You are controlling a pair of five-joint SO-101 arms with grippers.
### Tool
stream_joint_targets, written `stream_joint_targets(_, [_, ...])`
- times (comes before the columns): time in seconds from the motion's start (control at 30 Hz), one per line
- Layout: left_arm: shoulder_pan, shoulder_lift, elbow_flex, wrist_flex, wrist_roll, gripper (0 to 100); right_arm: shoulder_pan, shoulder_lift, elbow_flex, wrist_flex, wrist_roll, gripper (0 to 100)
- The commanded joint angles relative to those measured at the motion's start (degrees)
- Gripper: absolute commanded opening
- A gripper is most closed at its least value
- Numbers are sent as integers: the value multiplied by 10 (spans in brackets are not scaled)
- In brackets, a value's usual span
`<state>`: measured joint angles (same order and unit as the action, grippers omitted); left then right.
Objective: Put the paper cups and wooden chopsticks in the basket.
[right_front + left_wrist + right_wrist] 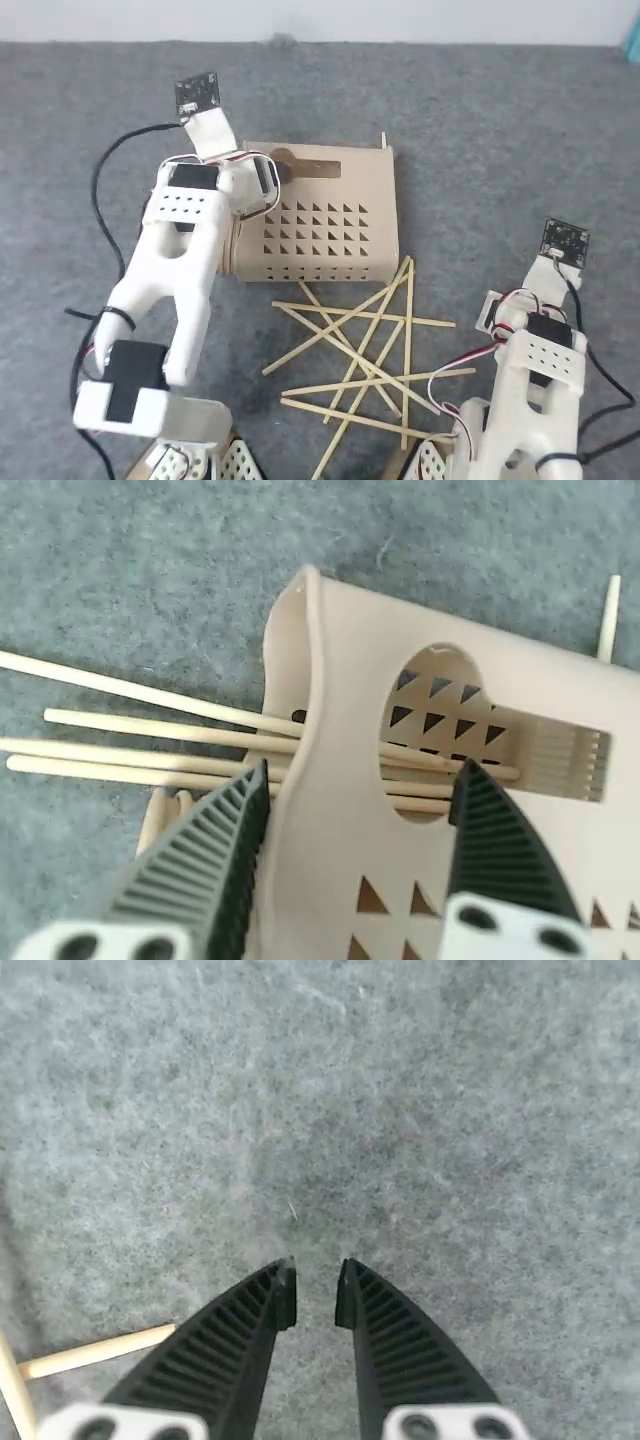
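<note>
The beige basket with triangular holes lies on the grey carpet. My left gripper hangs open over its left end, one finger on each side of the wall with the oval handle hole. A few wooden chopsticks lie inside the basket and stick out past that end. Several more chopsticks are scattered in a crossed pile on the carpet in front of the basket. My right gripper is shut but for a narrow gap, empty, low over bare carpet to the right of the pile.
One chopstick end lies close beside the right gripper. Black cables trail left of the left arm. The right arm stands at the front right. Open carpet stretches behind and right of the basket.
</note>
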<state>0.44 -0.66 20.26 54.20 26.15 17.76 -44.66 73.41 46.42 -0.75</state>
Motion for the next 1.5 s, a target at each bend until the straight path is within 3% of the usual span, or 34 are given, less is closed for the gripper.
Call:
stream_joint_targets(0.0, [0,4,-5,-18,3,279,-6,-11,-6,8,7,76])
stream_joint_targets(0.13, [-1,33,-7,-45,3,254,-6,-11,-6,8,7,76])
stream_joint_targets(0.3, [4,34,-17,-51,-25,2,-6,-11,-6,8,6,76])
stream_joint_targets(0.5, [-1,28,-21,-51,-43,10,-6,-11,-6,8,6,76])
stream_joint_targets(0.7, [1,-47,-20,-31,-202,11,-6,-11,-6,8,5,76])
stream_joint_targets(1.0, [3,-208,-20,21,-352,11,-6,-11,-6,7,5,76])
stream_joint_targets(1.47, [-2,-343,-21,53,-505,12,-6,-11,-6,8,3,76])
